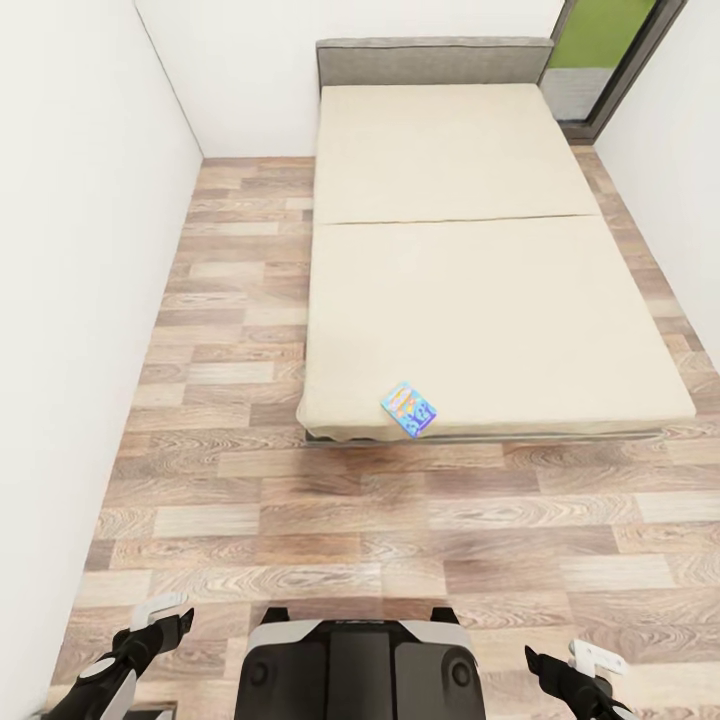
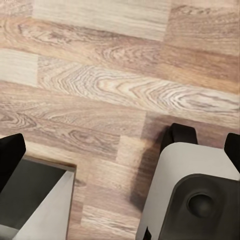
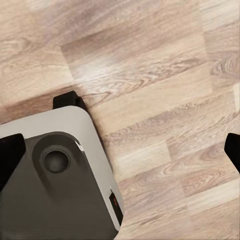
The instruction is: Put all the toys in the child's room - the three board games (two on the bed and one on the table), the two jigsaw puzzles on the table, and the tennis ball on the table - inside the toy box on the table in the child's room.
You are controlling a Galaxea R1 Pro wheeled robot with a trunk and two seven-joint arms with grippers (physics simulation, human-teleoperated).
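- My left fingers point(image 2: 10, 155) and right fingers point(image 3: 10, 152) show as dark tips at the wrist views' edges, spread wide, holding nothing, over the wood-plank floor point(image 1: 300, 540).
- My base point(image 3: 55, 175) sits below them.
- The head view shows one board game point(image 1: 408, 409), small and blue, near the foot edge of the bed point(image 1: 450, 290); its print is too small to read.

- A home bedroom, rendered in a simulator.
- A low wide bed point(image 1: 470, 260) with a beige cover and a grey headboard point(image 1: 434, 62) stands against the far wall.
- Plain white walls point(image 1: 70, 250), wood-plank floor point(image 1: 250, 500).
- A dark-framed window or door point(image 1: 615, 55), probably glazed, shows green outside.
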